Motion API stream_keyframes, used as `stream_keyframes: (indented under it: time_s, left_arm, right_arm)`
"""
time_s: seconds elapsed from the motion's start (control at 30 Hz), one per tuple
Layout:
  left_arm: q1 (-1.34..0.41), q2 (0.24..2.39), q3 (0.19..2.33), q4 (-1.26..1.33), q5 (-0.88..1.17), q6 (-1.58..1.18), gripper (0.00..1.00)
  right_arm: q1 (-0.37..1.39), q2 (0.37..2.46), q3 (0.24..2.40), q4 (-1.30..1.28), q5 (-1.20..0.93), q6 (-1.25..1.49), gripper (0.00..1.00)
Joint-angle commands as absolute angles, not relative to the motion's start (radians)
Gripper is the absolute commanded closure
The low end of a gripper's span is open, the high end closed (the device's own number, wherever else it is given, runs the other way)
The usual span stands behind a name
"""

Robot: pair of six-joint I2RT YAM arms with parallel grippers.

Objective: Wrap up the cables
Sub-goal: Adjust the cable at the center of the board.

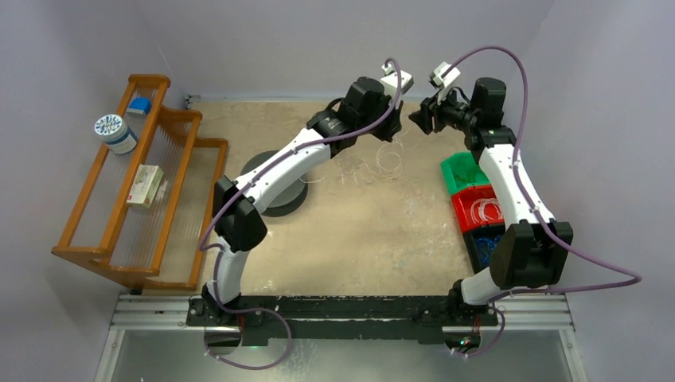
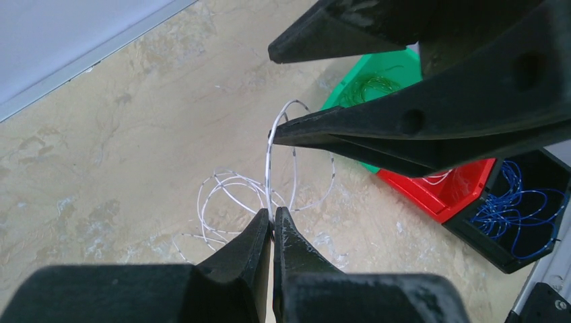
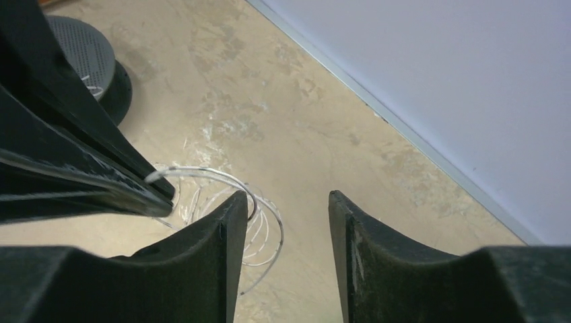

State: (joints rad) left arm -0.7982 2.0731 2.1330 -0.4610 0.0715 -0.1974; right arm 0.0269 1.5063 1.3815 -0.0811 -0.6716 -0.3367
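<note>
Whitish cable (image 2: 268,168): light, springy, likely slippery. Left gripper (image 2: 273,225) pinches it; right gripper (image 3: 286,212) gapes, empty. Best hold: slack loop just beyond left jaws.

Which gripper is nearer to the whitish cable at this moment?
Left. The left gripper is shut on the cable, pinching a strand; the right gripper is open close beside the loop, contact unclear.
</note>
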Motion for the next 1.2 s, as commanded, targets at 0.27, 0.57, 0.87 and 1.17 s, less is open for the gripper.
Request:
stream_keyframes:
  time_s: [0.27,0.57,0.87,1.17]
  left_arm:
    - [-0.797,1.992,2.112,-0.442,0.116,-0.193,1.00]
    - [-0.796,1.966,2.072,-0.430,-0.031,-0.186,0.91]
    - [-0.791,1.945,2.042,-0.419,-0.126,-0.181,0.76]
    - [-0.693,1.886,1.952,-0.408,-0.213,-0.222,0.52]
  right_arm:
    - [0.028,1.452,1.357,-0.126,-0.725,-0.403,0.75]
    - [0.027,1.451,1.366,-0.175,-0.737,-0.376,0.89]
    - [0.027,1.451,1.372,-0.143,-0.682,-0.292,0.98]
    - [0.018,1.481,1.372,-0.004,-0.440,-0.150,1.00]
